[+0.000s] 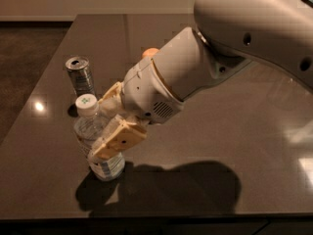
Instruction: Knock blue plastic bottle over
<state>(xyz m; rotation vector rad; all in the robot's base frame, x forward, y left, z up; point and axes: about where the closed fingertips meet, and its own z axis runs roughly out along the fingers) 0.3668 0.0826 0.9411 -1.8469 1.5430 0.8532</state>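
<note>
The blue plastic bottle (91, 127), clear with a white cap bearing a green mark, stands near the table's front left and leans with its top to the left. My gripper (100, 129) is at the bottle, closing around it. One cream finger (119, 138) lies across the bottle's front and lower body, and the other finger (110, 94) is behind it near the cap. The label is mostly hidden by the front finger.
A silver drink can (80, 75) stands upright just behind and left of the bottle. An orange object (150, 53) shows partly behind my arm. The dark table (205, 180) ends close in front of the bottle and at the left.
</note>
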